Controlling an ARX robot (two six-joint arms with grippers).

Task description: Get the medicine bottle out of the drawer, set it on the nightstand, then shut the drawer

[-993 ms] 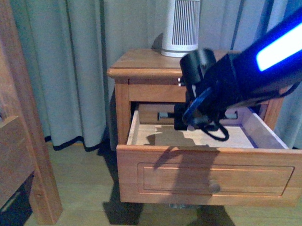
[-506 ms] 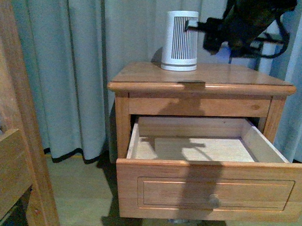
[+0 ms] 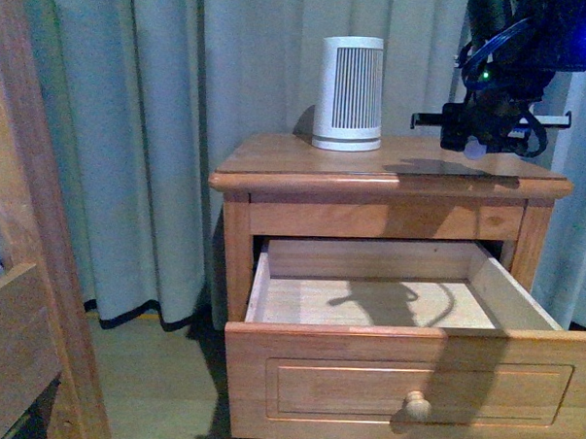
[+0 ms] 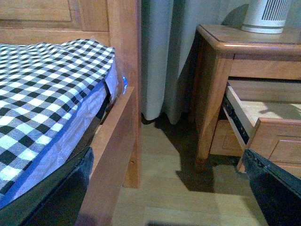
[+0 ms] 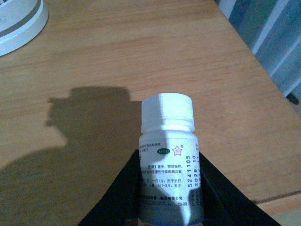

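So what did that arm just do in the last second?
The right end effector rose out of the drawer, swung rightward, and now hangs over the nightstand top, shut on the medicine bottle. The drawer stayed open; the ribbed white device stayed put.

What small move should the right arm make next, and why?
Probably lower it straight down onto the wood. The right tool grips the small white capped plastic medicine bottle above bare honey-brown wooden nightstand top, clear of the white slatted device.
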